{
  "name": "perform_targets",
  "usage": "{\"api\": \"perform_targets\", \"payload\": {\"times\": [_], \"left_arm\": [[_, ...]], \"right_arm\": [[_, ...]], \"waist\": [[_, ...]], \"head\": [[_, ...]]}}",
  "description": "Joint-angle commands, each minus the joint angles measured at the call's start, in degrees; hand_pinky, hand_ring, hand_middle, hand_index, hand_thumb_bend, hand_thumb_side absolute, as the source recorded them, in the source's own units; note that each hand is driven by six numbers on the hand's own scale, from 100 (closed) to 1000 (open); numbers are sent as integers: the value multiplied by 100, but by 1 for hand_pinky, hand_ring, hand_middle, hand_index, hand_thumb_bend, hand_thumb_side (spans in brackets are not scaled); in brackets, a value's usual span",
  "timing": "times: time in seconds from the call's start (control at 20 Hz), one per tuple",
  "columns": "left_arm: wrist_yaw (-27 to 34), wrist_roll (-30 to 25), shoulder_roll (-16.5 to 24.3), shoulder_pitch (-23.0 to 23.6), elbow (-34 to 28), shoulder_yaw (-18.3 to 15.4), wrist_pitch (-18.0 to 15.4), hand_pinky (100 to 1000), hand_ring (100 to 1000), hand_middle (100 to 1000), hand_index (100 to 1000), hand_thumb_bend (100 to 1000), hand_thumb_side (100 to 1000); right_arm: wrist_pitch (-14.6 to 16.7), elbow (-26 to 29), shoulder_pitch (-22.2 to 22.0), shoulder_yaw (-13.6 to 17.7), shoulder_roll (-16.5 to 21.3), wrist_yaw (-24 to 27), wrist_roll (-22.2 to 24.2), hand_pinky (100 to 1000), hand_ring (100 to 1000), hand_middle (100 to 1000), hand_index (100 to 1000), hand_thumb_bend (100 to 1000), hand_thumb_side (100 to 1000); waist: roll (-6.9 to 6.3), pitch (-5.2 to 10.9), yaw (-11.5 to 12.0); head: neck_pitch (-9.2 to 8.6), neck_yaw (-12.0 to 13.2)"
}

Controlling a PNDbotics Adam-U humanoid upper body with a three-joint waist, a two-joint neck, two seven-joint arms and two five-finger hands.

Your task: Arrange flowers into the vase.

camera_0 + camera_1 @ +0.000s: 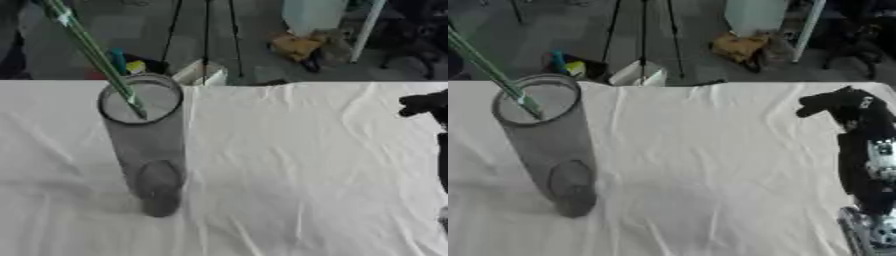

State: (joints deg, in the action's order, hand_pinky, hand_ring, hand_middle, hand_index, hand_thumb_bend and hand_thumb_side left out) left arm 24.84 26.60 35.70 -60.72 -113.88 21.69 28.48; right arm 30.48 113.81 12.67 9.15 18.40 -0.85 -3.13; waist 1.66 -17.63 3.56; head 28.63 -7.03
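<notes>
Green stem (92, 52) leans toward 11 o'clock in the left hand at the mouth of the upright glass vase (144, 140), right hand (842, 107) hovering at 3 o'clock, fingers curled, holding nothing.

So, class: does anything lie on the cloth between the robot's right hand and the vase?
Nothing visible does. Only bare white cloth lies between the right hand and the vase, where the left hand still holds a green stem at the mouth.

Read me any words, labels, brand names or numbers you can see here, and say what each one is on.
None can be read.
The vase is plain clear glass with no label.
The green stems and the white tablecloth carry no print.
The right hand shows a small white marking, too small to read.
The things on the floor behind are too blurred to read.
</notes>
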Motion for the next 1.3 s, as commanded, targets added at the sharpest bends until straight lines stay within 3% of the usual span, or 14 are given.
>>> {"api": "perform_targets", "payload": {"times": [0.05,0.65,1.3], "left_arm": [[-114,14,48,-62,-31,10,-41,100,100,100,174,100,871],[-462,-226,41,-18,93,82,-140,100,100,100,254,118,914],[-1403,-543,158,68,154,123,-187,100,100,100,267,100,867]], "right_arm": [[1,78,70,20,63,-24,21,673,530,500,670,100,1000],[-6,78,71,14,28,-70,41,675,529,497,670,100,1000],[-6,78,71,16,24,-83,30,675,529,496,670,100,1000]], "waist": [[-3,9,-7],[11,-42,-11],[8,-52,-23]], "head": [[-71,21],[-92,38],[-103,45]]}}
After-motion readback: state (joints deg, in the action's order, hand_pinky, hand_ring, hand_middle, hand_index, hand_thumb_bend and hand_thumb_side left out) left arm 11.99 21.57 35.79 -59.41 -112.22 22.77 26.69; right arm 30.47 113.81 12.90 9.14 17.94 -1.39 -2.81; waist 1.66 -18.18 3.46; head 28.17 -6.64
